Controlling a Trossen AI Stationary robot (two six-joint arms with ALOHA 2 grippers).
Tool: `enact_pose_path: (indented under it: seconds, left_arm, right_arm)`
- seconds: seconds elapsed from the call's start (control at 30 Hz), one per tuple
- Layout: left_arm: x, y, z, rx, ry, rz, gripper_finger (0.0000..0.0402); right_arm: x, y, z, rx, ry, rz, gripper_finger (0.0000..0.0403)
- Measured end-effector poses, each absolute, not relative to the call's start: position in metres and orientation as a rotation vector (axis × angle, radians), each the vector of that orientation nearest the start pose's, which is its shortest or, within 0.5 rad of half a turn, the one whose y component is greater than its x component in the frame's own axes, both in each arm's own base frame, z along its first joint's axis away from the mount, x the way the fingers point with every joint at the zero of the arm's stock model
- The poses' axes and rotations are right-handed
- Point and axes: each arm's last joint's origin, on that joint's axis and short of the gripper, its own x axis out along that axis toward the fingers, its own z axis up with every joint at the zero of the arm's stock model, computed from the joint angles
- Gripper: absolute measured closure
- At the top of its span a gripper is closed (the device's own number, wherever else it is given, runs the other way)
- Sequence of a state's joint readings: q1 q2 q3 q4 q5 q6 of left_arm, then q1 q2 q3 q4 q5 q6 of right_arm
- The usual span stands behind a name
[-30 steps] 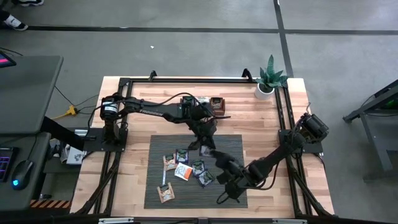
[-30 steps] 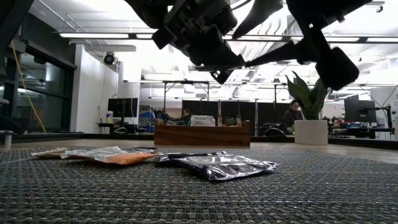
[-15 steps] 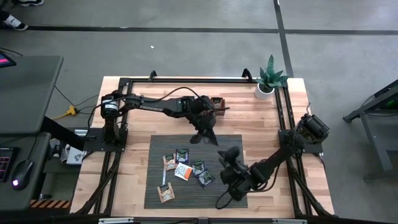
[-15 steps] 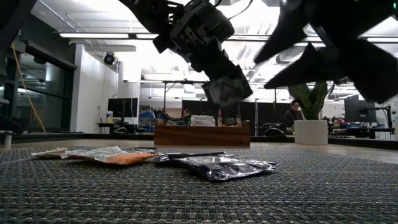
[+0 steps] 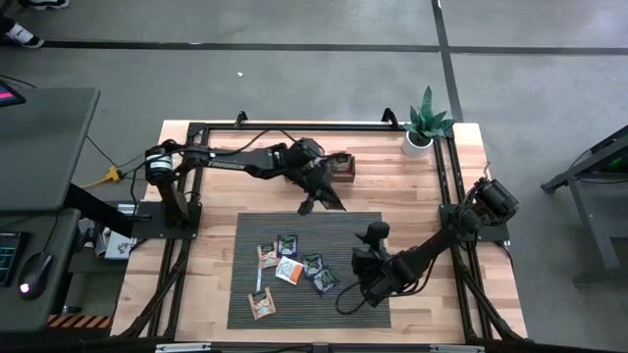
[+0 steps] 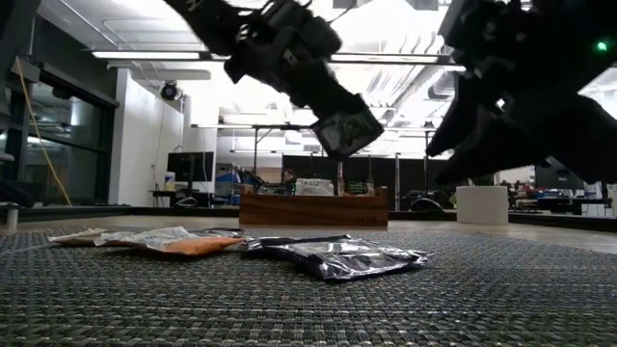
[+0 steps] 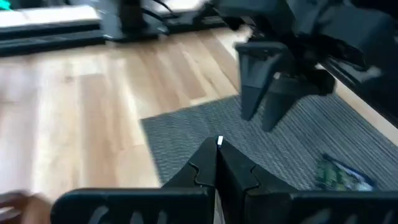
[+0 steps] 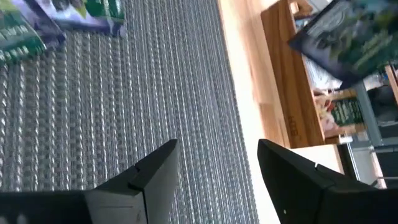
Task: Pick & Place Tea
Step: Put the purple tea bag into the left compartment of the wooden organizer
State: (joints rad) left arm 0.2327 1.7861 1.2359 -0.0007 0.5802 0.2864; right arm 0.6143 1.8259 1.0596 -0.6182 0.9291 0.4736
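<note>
A grey woven mat lies on the wooden table, with a wooden box at the far edge and a potted plant in the corner. Over the last second the left gripper has moved away from the right gripper and swung back toward the box, carrying a dark sachet pinched between its pressed-together fingers; in the low view the sachet hangs clear of the mat, just in front of the box. That suggests the carry is nearly done and release into the box is the likely next step. Meanwhile the right gripper has lowered and shifted slightly away from the sachets left on the mat; its fingers are spread and hold nothing, hovering above the weave. Six sachets lie clustered on the left half of the mat, one tan sachet sitting apart nearer the front edge. The box already seems to hold other packets, so the sorting looks partly finished.
</note>
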Motion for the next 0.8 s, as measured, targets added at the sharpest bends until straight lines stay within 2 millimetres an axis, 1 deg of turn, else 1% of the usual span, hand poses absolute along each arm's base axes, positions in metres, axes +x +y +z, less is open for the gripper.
enact_pose_path:
  seconds: [0.13, 0.2, 0.3, 0.4, 0.5, 0.6, 0.7, 0.8]
  left_arm:
    - [0.367, 0.087, 0.226, 0.039, 0.368, -0.326, 0.0401]
    - [0.353, 0.091, 0.217, 0.019, 0.325, -0.268, 0.0401]
    - [0.334, 0.098, 0.209, 0.009, 0.205, -0.159, 0.0401]
    - [0.311, 0.102, 0.193, -0.024, 0.110, -0.081, 0.0401]
    - [0.290, 0.105, 0.188, -0.043, -0.030, 0.014, 0.0401]
    - [0.271, 0.108, 0.177, -0.068, -0.088, 0.124, 0.0401]
    - [0.259, 0.111, 0.176, -0.063, -0.158, 0.208, 0.0401]
    - [0.254, 0.116, 0.173, -0.087, -0.157, 0.267, 0.0401]
  right_arm:
    - [0.274, 0.164, 0.147, -0.515, 0.865, -0.503, 0.0187]
    - [0.274, 0.164, 0.147, -0.511, 0.852, -0.514, 0.0186]
    - [0.275, 0.164, 0.147, -0.507, 0.844, -0.518, 0.0186]
    - [0.276, 0.165, 0.148, -0.495, 0.833, -0.517, 0.0188]
    - [0.278, 0.166, 0.148, -0.474, 0.814, -0.516, 0.0192]
    - [0.279, 0.167, 0.149, -0.459, 0.794, -0.518, 0.0194]
    - [0.280, 0.168, 0.149, -0.450, 0.774, -0.524, 0.0194]
    - [0.282, 0.169, 0.150, -0.443, 0.750, -0.531, 0.0194]
